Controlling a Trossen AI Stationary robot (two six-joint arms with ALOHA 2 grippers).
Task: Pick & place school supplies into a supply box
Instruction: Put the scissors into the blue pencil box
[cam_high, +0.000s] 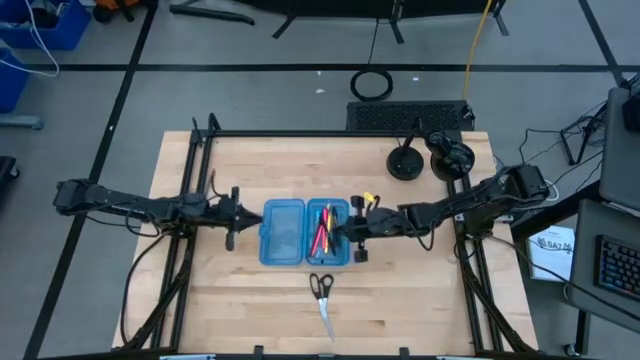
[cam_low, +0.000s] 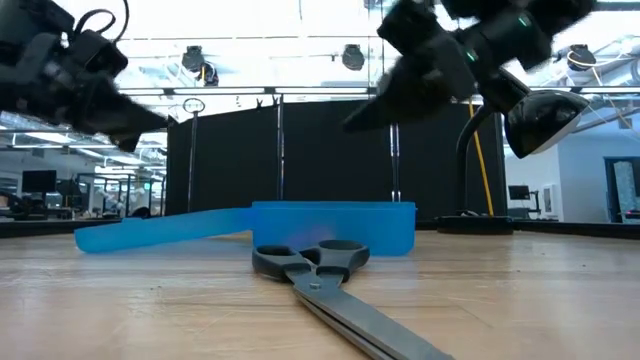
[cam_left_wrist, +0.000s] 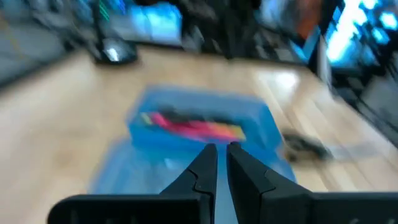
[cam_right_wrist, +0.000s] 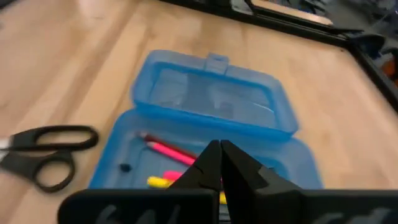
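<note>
Pens (cam_right_wrist: 163, 150) show only from above; both grippers (cam_left_wrist: 216, 163) (cam_right_wrist: 219, 163) pressed together, empty.

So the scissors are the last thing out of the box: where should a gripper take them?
Probably from straight above, at the pivot where the black handles meet the blades. The scissors lie flat and closed on the table, handles toward the supply box, with bare wood on both sides for the fingers.

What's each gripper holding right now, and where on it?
Nothing. Left gripper and right gripper are both shut empty above the box; scissors lie untouched.
</note>
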